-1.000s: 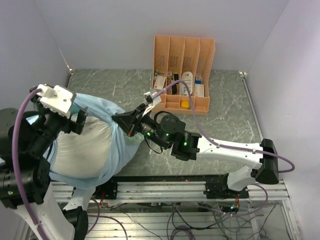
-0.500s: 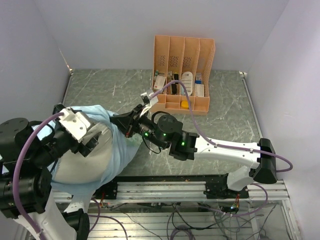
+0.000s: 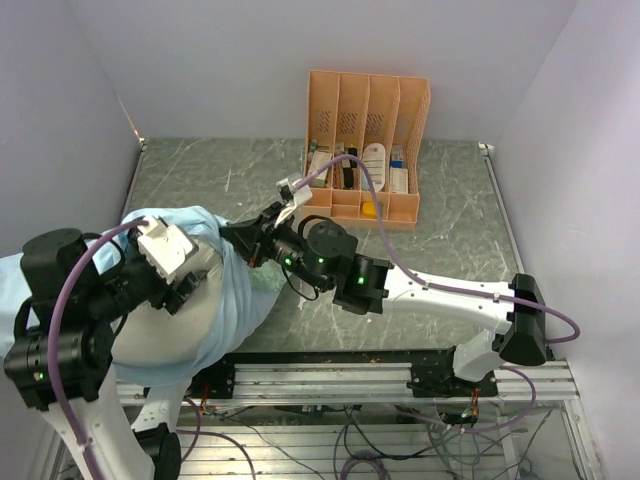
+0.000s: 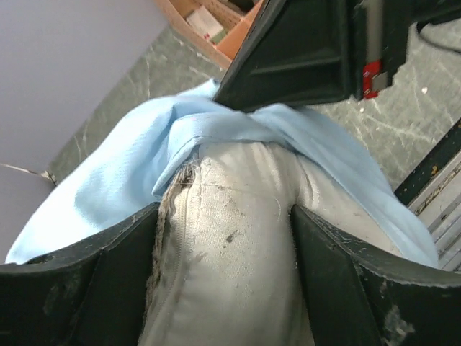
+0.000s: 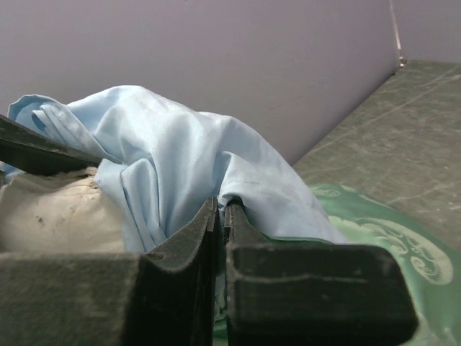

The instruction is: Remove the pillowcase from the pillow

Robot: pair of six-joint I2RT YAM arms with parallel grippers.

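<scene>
The off-white pillow [image 3: 180,330] lies at the near left of the table, its end bare. The light blue pillowcase [image 3: 245,290] is bunched around its far and right side. My left gripper [image 3: 185,285] is closing on the pillow's bare end; in the left wrist view the pillow [image 4: 230,274] fills the gap between my fingers [image 4: 108,288]. My right gripper [image 3: 232,238] is shut on a fold of the pillowcase [image 5: 166,151], its jaws almost touching. The case's mint-green patterned face [image 5: 389,238] shows on the table beside it.
An orange file rack [image 3: 368,150] with small items stands at the back centre of the green marbled table [image 3: 450,220]. Purple walls close the left, back and right. A metal rail [image 3: 330,375] runs along the near edge.
My left gripper has moved from the far left toward the near right. The right gripper has shifted slightly left and farther, still pinching the cloth.
</scene>
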